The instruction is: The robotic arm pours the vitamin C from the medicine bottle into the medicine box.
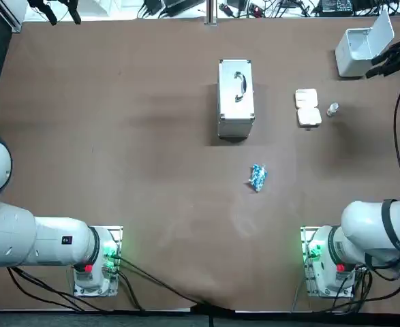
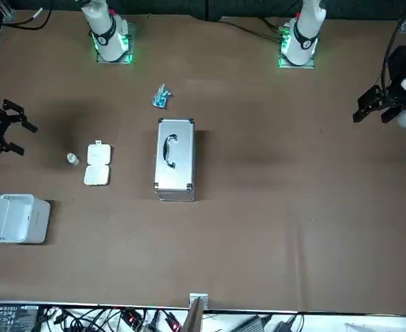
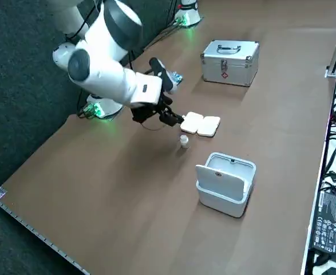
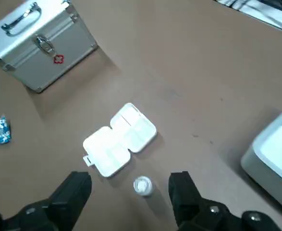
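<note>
Here the right gripper (image 4: 130, 179) hangs clear of the table (image 4: 203, 72), out beyond the medicine box (image 4: 119, 139), fingers spread wide, empty. That box lies open and flat. The little medicine bottle (image 4: 142, 185) stands just beside the box on the gripper's side, seemingly upright, so the reach runs down and toward the box.
</note>
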{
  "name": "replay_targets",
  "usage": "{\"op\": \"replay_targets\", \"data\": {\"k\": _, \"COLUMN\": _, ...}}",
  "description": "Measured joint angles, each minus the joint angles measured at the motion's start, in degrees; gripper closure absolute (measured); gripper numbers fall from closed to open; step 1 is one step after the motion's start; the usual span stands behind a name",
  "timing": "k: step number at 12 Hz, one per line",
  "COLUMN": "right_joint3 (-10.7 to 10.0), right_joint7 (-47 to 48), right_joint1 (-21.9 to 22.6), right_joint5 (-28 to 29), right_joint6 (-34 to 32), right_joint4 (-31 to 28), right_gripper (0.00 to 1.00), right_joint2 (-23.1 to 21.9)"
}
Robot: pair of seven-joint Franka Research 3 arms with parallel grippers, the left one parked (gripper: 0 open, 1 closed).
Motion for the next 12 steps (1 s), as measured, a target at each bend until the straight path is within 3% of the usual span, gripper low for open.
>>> {"op": "replay_targets", "data": {"k": 2, "right_joint3": 0.1, "right_joint7": -5.1, "right_joint1": -0.5, "right_joint5": 3.6, "right_joint6": -0.7, "right_joint4": -0.1, "right_gripper": 0.0, "right_joint2": 3.0}}
{"op": "replay_targets", "data": {"k": 7, "right_joint3": 0.1, "right_joint7": -14.7, "right_joint1": -1.0, "right_joint5": 9.4, "right_joint6": -3.2, "right_joint4": -0.2, "right_gripper": 0.0, "right_joint2": 5.5}}
{"op": "replay_targets", "data": {"k": 12, "right_joint3": 0.1, "right_joint7": -25.9, "right_joint1": -3.3, "right_joint5": 14.2, "right_joint6": -3.4, "right_joint4": -0.1, "right_gripper": 0.0, "right_joint2": 12.3}}
